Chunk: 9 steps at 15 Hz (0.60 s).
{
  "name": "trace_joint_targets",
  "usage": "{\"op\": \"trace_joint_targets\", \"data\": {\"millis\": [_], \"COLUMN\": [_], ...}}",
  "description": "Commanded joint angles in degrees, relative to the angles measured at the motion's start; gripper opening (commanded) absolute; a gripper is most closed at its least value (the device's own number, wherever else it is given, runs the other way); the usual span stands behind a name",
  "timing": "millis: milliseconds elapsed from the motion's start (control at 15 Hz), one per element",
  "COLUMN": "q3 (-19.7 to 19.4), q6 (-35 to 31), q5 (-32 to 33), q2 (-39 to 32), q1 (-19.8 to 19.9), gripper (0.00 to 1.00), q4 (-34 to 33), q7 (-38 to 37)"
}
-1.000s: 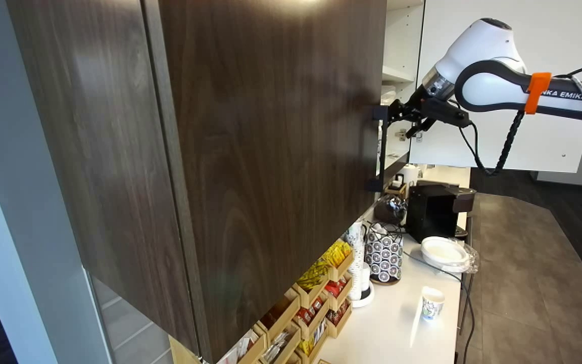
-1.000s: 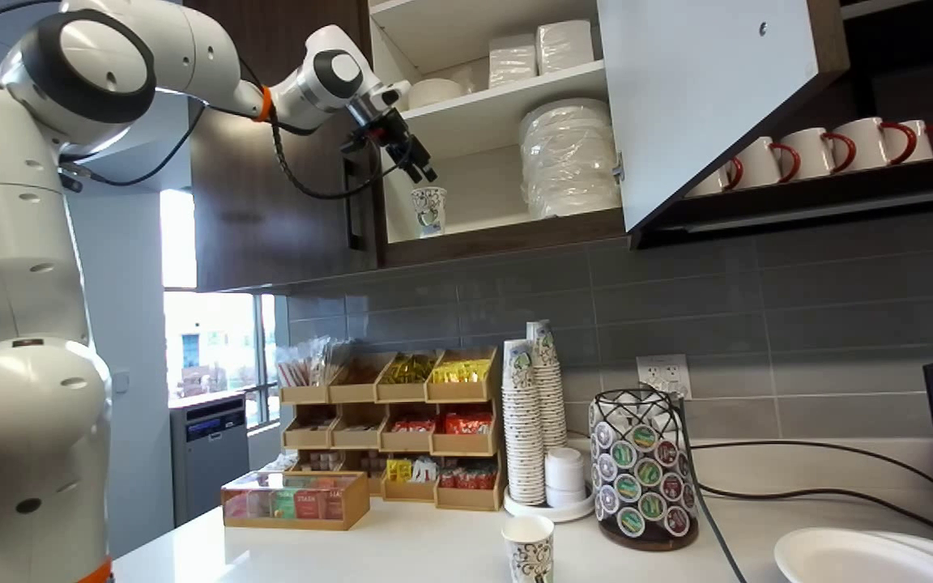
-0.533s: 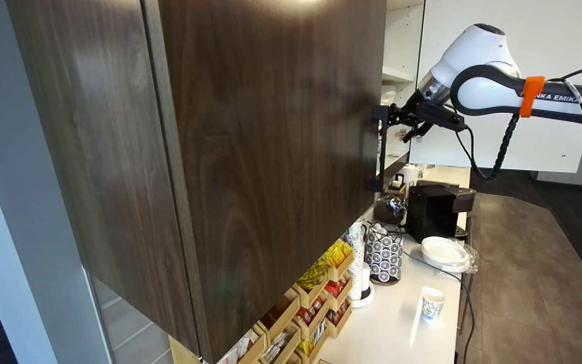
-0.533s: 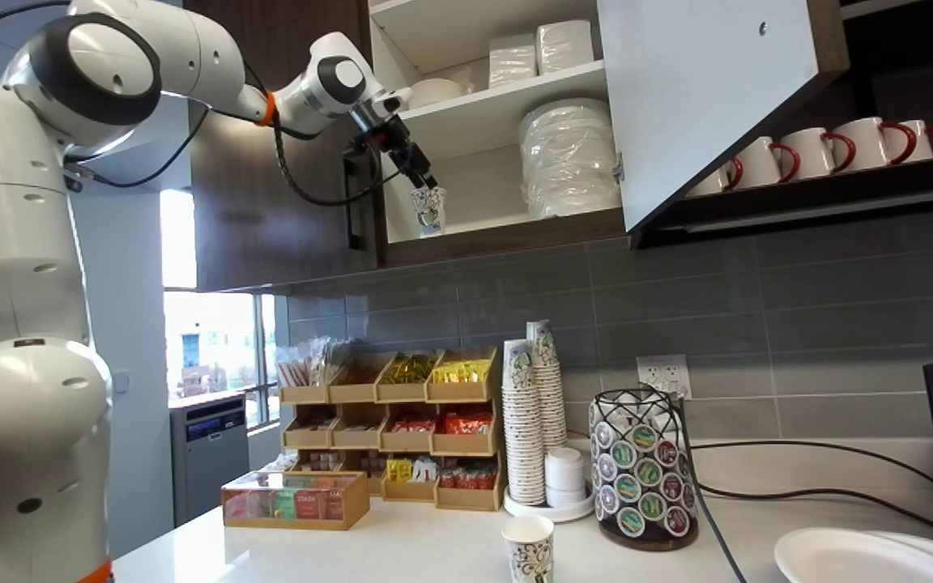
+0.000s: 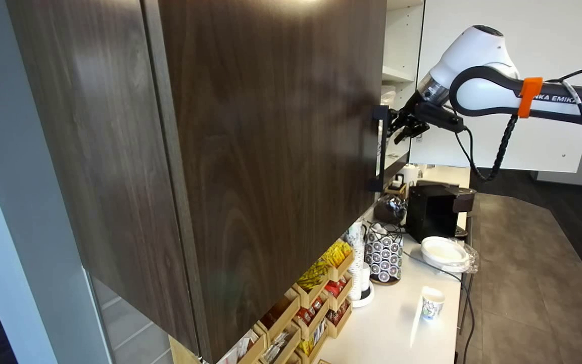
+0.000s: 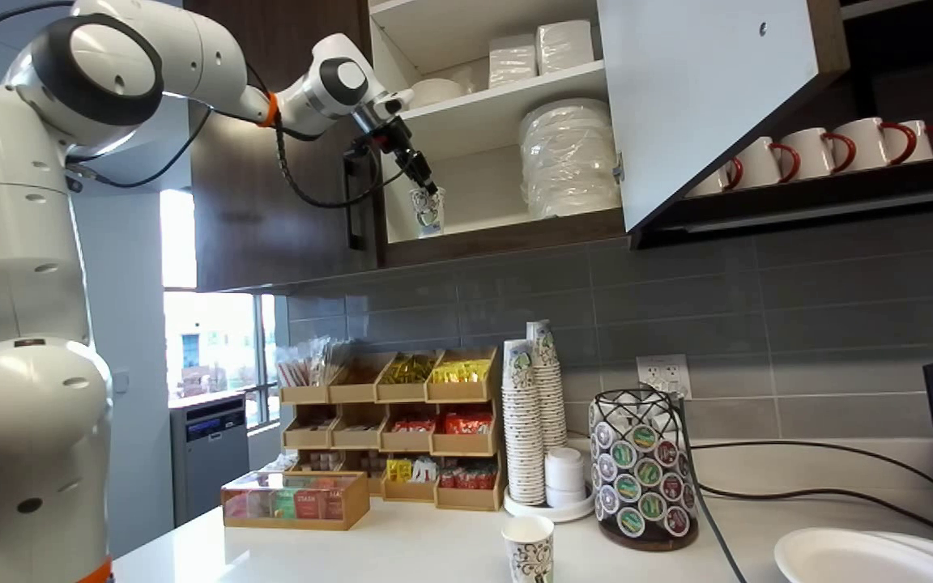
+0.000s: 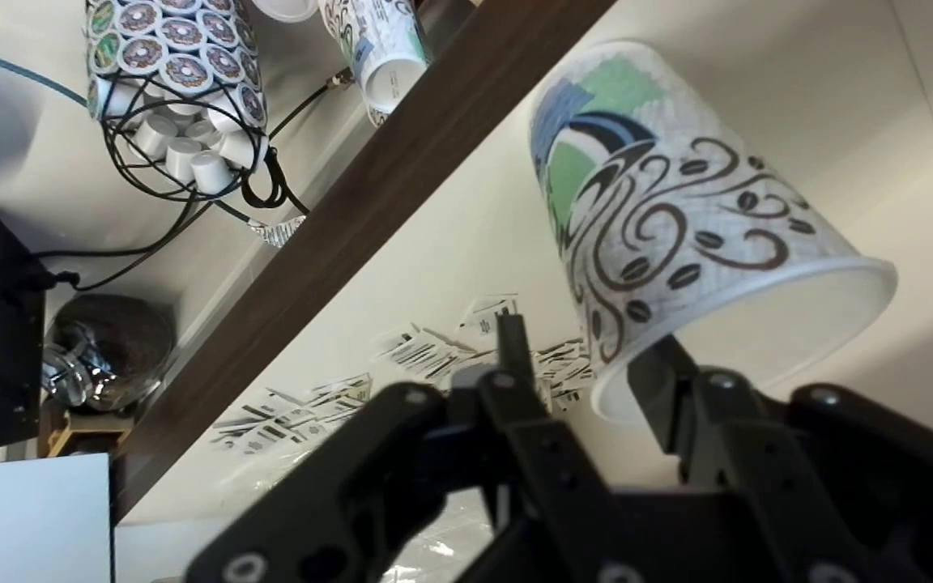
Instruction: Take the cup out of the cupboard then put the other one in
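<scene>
The printed cup (image 7: 701, 219) stands in the cupboard (image 6: 507, 237); we judge it light and easily crushed, best pinched gently at the rim. Its mouth faces up, long axis near vertical. We see the tool (image 7: 580, 344), jaws partway apart, astride the rim, gripping nothing. The second cup (image 6: 529, 551) stands on the tabletop (image 6: 418, 557).

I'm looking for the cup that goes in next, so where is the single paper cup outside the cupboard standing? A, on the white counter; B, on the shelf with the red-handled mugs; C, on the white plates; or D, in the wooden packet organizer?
A: in both exterior views the single paper cup stands upright on the white counter, apart from the stacked cups.
</scene>
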<state>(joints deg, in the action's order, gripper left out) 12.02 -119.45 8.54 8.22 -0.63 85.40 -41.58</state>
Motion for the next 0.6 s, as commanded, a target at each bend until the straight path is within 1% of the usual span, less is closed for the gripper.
{"op": "trace_joint_targets", "data": {"millis": [0, 67, 133, 200, 267, 400, 467, 533], "q3": [-1.1, -1.4, -1.7, -2.0, -1.6, -2.0, -2.2, -3.0], "q6": [0.5, 0.5, 0.2, 0.3, -0.1, -0.2, -0.3, 0.0], "q5": [0.8, 0.6, 0.1, 0.2, -0.5, -0.8, -1.0, -0.8], "q2": [0.3, 0.5, 0.7, 0.9, 1.5, 2.0, 2.2, 2.2], "q1": [-0.8, -0.7, -0.7, -0.6, 0.4, 0.6, 0.7, -0.2], "gripper": [0.07, 0.01, 0.0, 0.0, 0.0, 0.01, 0.01, 0.01], "q4": [0.0, 0.0, 0.0, 0.0, 0.7, 0.8, 0.4, -0.5], "q7": [-1.7, -1.4, -1.0, -0.8, -0.5, -0.5, -0.4, -0.1]}}
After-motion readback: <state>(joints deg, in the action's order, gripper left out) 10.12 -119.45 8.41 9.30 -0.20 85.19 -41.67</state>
